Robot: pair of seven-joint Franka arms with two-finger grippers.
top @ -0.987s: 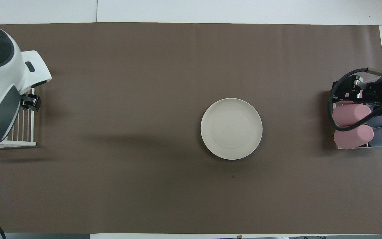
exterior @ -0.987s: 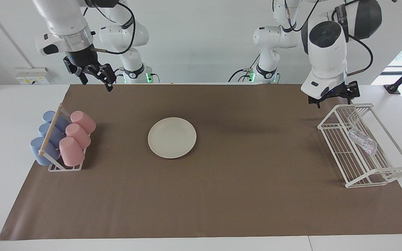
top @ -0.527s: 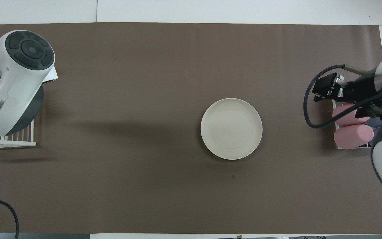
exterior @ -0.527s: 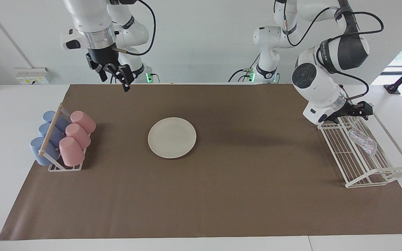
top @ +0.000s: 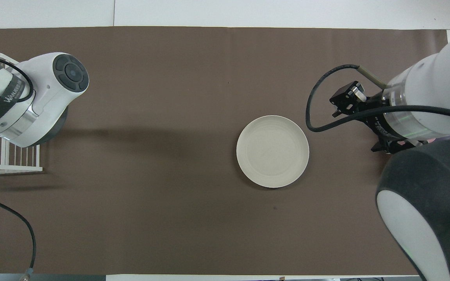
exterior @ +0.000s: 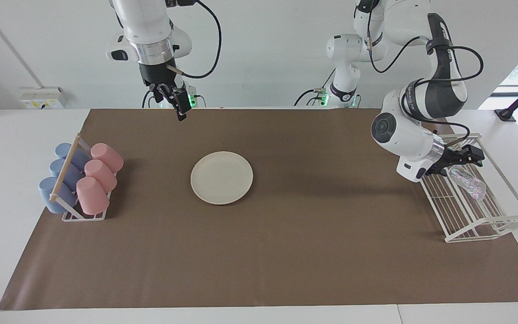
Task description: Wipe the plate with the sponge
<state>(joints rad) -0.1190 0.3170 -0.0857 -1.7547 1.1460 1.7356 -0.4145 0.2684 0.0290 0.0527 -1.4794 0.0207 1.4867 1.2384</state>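
The cream-white plate [exterior: 221,177] lies flat on the brown mat, mid-table and a little toward the right arm's end; it also shows in the overhead view [top: 272,151]. The silvery speckled sponge [exterior: 469,183] lies in the white wire rack [exterior: 488,229] at the left arm's end. My left gripper [exterior: 466,157] is open, in the air over the rack's middle, just short of the sponge. My right gripper [exterior: 181,112] hangs high over the mat, midway front to back, between the cups and the plate. In the overhead view the left arm [top: 33,101] hides its gripper and the sponge.
A small rack with pink and blue cups [exterior: 81,177] lying on their sides stands at the right arm's end. The brown mat [exterior: 286,252] covers most of the table. In the overhead view the right arm [top: 416,105] covers the cups.
My left gripper has come down from above the rack's middle to just beside the sponge. My right gripper has swung from above the cups toward the table's middle and turned.
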